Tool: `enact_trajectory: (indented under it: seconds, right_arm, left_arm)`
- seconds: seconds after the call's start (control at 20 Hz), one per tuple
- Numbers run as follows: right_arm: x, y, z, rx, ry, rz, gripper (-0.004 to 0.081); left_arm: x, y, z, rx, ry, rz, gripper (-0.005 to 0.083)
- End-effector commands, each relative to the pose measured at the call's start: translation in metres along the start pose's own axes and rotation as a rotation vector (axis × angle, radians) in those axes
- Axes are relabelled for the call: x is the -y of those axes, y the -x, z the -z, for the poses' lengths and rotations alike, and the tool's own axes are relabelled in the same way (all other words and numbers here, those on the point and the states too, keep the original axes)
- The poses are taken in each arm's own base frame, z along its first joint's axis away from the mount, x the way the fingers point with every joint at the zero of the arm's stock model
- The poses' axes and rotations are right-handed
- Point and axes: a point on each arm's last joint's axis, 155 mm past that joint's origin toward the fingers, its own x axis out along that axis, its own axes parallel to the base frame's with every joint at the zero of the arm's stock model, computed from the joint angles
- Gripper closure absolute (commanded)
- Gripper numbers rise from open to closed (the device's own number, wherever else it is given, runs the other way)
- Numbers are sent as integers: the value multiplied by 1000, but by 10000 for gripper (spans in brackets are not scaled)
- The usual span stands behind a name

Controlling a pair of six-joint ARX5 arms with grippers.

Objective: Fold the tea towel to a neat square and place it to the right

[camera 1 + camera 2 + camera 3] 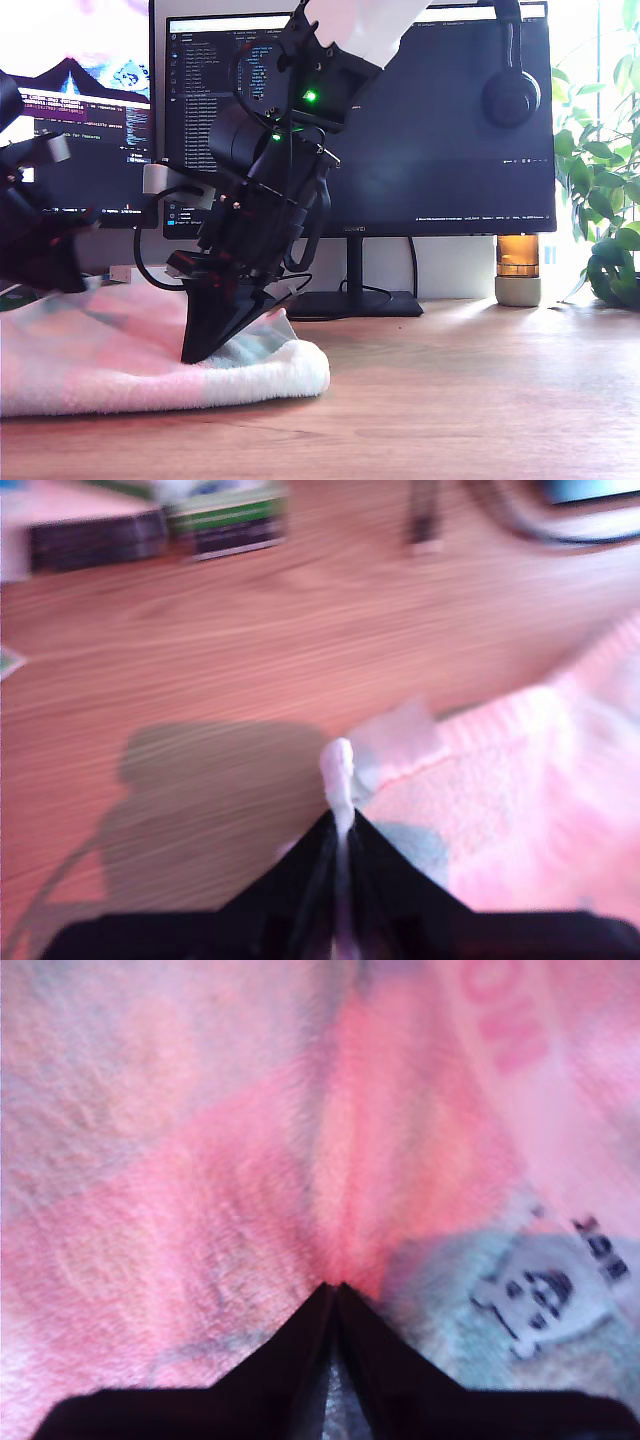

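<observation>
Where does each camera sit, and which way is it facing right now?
Exterior view: low at desk level, facing the monitors; one arm over the tea towel, another arm at this view's left edge.
First wrist view: on my first gripper, looking down at the towel's edge and the desk; its closed fingers show.
Second wrist view: on my second gripper, close over the towel's label; closed fingers show.
All three share the tea towel.
</observation>
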Motion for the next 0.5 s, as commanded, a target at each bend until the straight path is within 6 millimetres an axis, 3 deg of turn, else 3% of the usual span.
enact_trajectory:
  seconds: [0.0,0.15,0.35,0.45]
  right_arm:
    - [-5,-24,25,-66,-22,-30,780]
    - [-5,-24,24,-64,-22,-30,780]
    - [-5,-24,24,-62,-21,-33,780]
    - [-5,-24,24,-62,-21,-32,780]
  left_arm:
    - [-6,0,6,-6,6,-18,785]
    - [-6,0,3,8,2,-19,778]
    - [-6,1,-16,84,-8,-16,510]
    - [-7,2,-25,120,6,-19,487]
